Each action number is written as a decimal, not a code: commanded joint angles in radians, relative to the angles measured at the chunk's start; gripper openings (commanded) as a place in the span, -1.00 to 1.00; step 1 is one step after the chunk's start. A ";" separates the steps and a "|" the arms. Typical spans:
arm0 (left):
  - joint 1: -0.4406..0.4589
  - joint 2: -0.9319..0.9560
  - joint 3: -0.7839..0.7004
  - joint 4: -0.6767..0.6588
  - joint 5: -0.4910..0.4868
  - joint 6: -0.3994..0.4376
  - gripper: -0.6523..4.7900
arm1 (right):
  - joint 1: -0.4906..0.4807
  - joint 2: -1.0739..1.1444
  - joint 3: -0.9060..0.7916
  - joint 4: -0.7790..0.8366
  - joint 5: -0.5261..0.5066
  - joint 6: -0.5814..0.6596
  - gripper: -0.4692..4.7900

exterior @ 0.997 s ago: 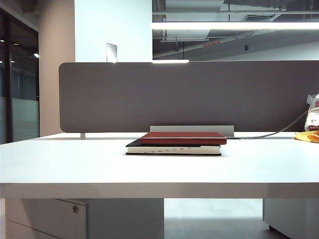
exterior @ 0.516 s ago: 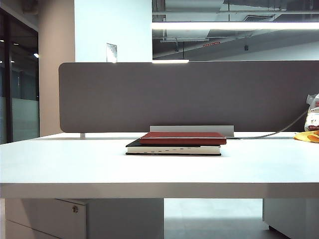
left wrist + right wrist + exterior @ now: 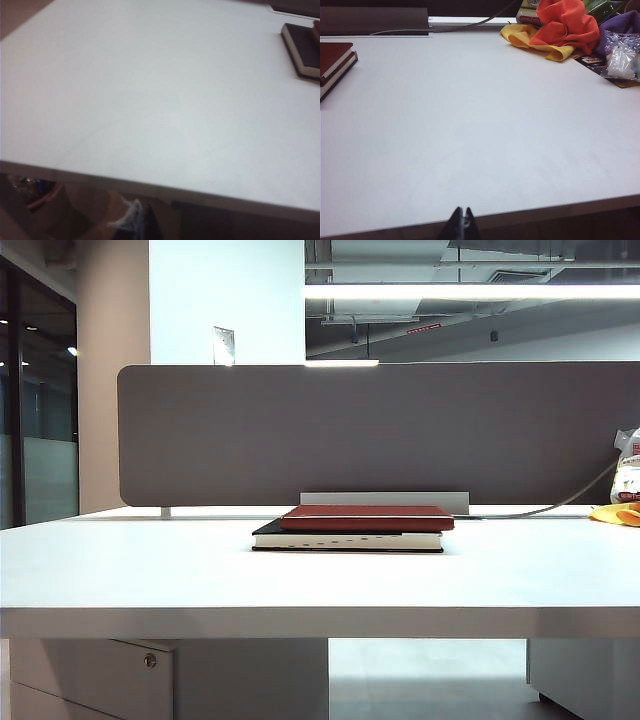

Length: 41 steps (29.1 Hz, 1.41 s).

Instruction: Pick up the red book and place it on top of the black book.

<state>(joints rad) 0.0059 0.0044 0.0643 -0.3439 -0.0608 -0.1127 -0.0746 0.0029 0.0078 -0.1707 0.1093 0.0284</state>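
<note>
The red book (image 3: pixel 367 517) lies flat on top of the black book (image 3: pixel 345 538) at the middle of the white table (image 3: pixel 150 570), shifted a little to the right on it. The right wrist view shows the stack far off, red book (image 3: pixel 332 52) over black book (image 3: pixel 335 75). My right gripper (image 3: pixel 463 214) is shut and empty, back at the table's near edge. In the blurred left wrist view the black book (image 3: pixel 302 50) is distant, and my left gripper (image 3: pixel 141 215) hangs above table height, its tips together with nothing held. Neither gripper appears in the exterior view.
A grey partition (image 3: pixel 380 430) closes the table's back edge. At the back right lie an orange cloth (image 3: pixel 565 25), a yellow cloth (image 3: pixel 530 37), a purple cloth (image 3: pixel 625 22) and a plastic bag (image 3: pixel 622 55). A cable (image 3: pixel 470 25) runs along the back.
</note>
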 commanded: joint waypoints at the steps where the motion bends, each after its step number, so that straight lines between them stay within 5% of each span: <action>1: -0.001 -0.001 -0.035 0.106 -0.032 0.008 -0.78 | -0.001 0.000 -0.003 0.012 0.001 -0.003 -0.82; 41: -0.002 -0.001 -0.057 0.166 -0.029 0.019 -0.78 | -0.001 0.000 -0.003 0.012 0.001 -0.003 -0.83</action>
<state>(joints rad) 0.0059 0.0029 0.0143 -0.1688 -0.0898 -0.1009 -0.0746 0.0029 0.0078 -0.1707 0.1089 0.0284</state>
